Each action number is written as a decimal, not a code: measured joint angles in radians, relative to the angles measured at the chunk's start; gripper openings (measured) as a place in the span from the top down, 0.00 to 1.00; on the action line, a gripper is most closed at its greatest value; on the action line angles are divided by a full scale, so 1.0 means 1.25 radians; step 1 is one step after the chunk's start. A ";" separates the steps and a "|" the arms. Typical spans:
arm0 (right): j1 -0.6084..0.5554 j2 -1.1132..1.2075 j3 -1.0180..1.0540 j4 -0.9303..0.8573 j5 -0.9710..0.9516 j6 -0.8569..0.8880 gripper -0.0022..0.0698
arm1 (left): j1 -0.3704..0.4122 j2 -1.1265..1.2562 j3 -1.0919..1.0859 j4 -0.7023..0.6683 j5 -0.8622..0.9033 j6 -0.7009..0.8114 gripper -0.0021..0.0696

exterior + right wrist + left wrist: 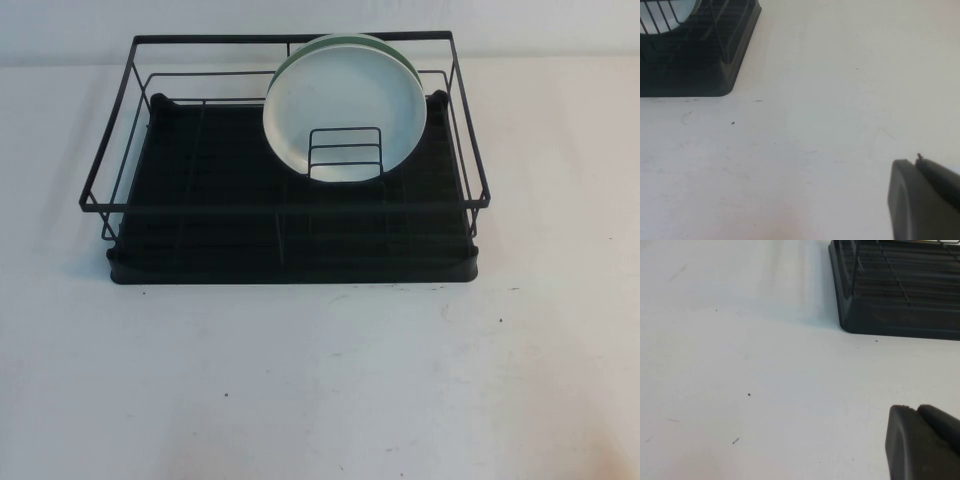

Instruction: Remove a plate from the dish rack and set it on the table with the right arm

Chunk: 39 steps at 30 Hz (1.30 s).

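Broadly, the white table (320,390) fills most of the high view, bare from the near edge up to the dish rack (290,245), with only a few tiny dark specks on it. Open surface also runs along both short sides of the rack, wider on the robot's right than on its left.

The dish rack sits toward the far half of the table, a black ribbed tray under a black wire frame whose top rail stands clear all round. Its near rounded corners show in both wrist views, each resting flat on the table.

Inside, toward the right rear, the white plate (345,110) stands on edge, tilted back, its face toward the robot. A small wire plate holder (345,155) crosses its lower part. Just behind it, touching or nearly so, a pale teal-green plate (385,45) shows as a thin rim.

Neither arm appears in the high view. The left gripper (925,445) and the right gripper (925,200) each hang above bare table, well apart from the rack; both are shut and empty.
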 joint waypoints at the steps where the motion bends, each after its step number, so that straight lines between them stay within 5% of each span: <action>1: 0.000 0.000 0.000 0.000 0.000 0.000 1.00 | 0.000 0.000 0.000 0.000 0.000 0.000 0.98; 22: 0.000 0.000 0.000 0.175 0.000 0.000 1.00 | 0.000 0.000 0.000 0.000 0.000 0.000 0.98; 39: 0.000 0.000 0.000 0.663 -0.142 0.001 1.00 | 0.000 0.000 0.000 0.000 0.000 0.000 0.98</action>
